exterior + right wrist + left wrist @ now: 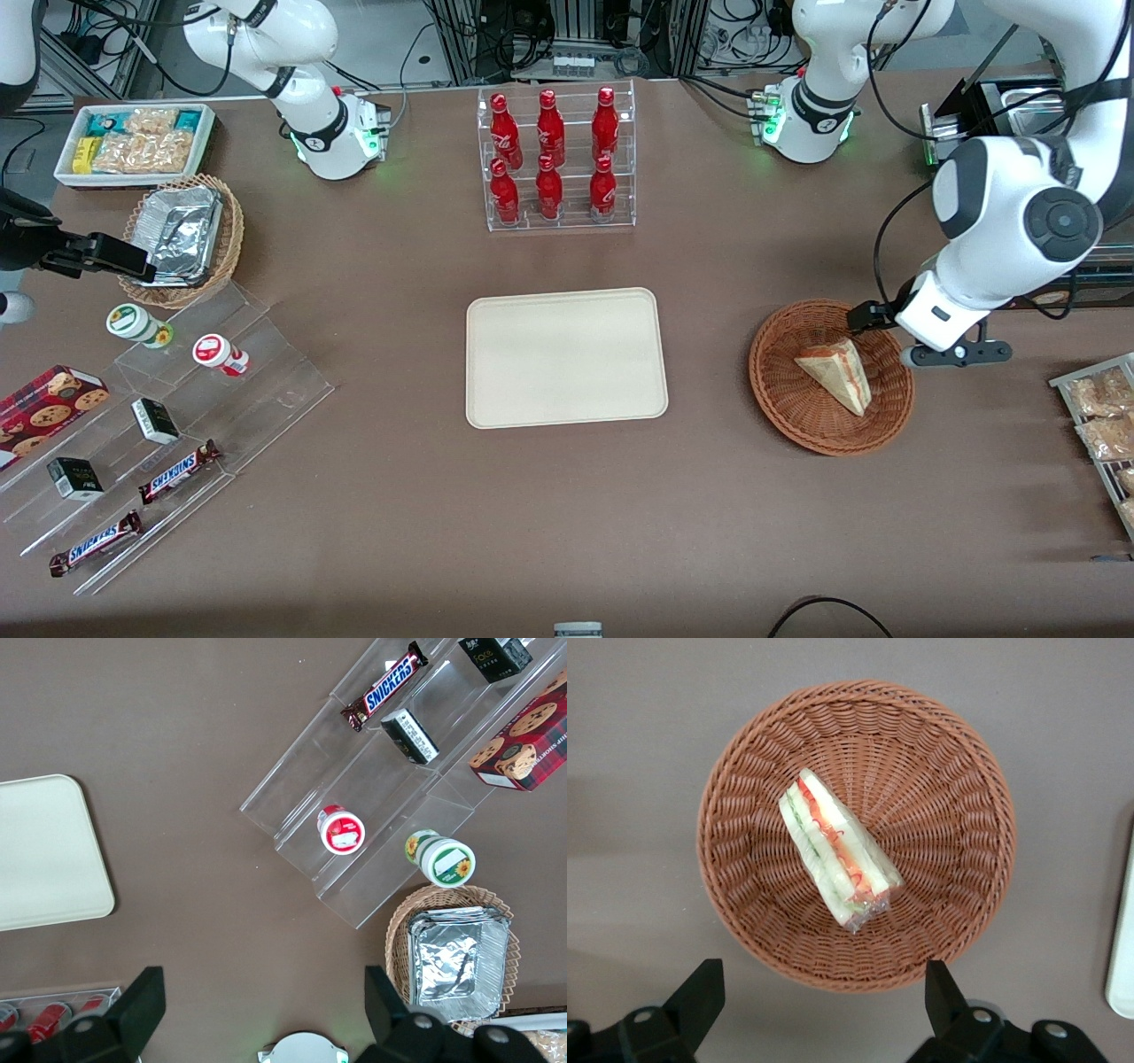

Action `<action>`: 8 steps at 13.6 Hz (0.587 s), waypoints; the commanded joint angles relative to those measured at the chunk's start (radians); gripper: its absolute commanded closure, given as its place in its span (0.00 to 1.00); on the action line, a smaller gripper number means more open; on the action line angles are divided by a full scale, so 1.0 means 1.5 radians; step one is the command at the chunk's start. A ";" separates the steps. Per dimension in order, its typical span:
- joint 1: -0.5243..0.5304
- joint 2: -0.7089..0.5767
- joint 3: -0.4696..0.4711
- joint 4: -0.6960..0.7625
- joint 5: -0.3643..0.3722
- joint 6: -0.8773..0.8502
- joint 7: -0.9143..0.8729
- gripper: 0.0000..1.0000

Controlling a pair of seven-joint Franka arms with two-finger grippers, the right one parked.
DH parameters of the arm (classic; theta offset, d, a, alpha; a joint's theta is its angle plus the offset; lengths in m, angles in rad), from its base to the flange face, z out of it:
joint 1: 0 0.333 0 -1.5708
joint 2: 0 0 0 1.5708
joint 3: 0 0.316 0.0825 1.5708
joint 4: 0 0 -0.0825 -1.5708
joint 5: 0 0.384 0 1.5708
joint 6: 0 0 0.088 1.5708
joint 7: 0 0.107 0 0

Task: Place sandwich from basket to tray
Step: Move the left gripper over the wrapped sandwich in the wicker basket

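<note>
The sandwich (837, 372) is a wrapped pale wedge with red and green filling, lying in the middle of the round reddish-brown wicker basket (780, 403). In the left wrist view the sandwich (837, 850) rests on its side in the basket (744, 904). My left gripper (819, 992) hangs open above the basket's rim, apart from the sandwich, with nothing between its fingers. From the front the gripper (912, 337) sits over the basket edge toward the working arm's end. The cream tray (567, 354) lies bare at the table's middle, and its edge (1123, 939) shows beside the basket.
A clear rack of red bottles (554, 159) stands farther from the front camera than the tray. Toward the parked arm's end are a tan basket with foil containers (182, 235), a white snack bin (133, 142) and acrylic steps with snacks (159, 425). A rack of packets (1103, 425) lies beside the basket.
</note>
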 commanded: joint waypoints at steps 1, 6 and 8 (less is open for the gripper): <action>0.002 -0.001 -0.003 -0.026 -0.007 0.043 -0.013 0.00; 0.000 0.018 -0.003 -0.030 -0.006 0.082 -0.125 0.00; 0.000 0.026 -0.004 -0.032 -0.007 0.097 -0.198 0.00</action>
